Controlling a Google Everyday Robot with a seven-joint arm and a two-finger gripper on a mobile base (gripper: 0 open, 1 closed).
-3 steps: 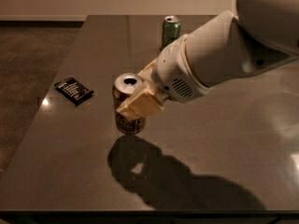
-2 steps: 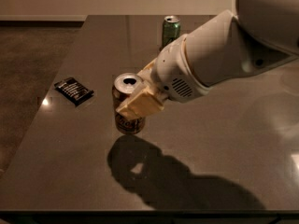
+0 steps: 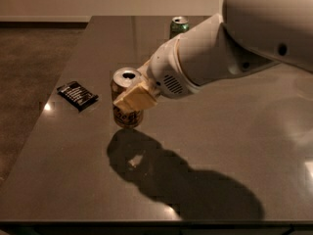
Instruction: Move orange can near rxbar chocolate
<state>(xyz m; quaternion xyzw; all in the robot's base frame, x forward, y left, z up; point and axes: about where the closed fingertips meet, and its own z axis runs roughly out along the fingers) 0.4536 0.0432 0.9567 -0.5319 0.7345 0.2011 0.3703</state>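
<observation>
On the table, orange can in gripper, now nearer rxbar chocolate.

Glossy table, matt claw on metal can

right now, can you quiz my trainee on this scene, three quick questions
1. True or false: the green can lies beside the rxbar chocolate.
2. The claw is at: A the orange can; B the green can; C the rxbar chocolate.
3. In the camera view, on which side of the orange can is the rxbar chocolate?
Key: 1 false, it stands apart at the far end of the table; 2 A; 3 left.
</observation>
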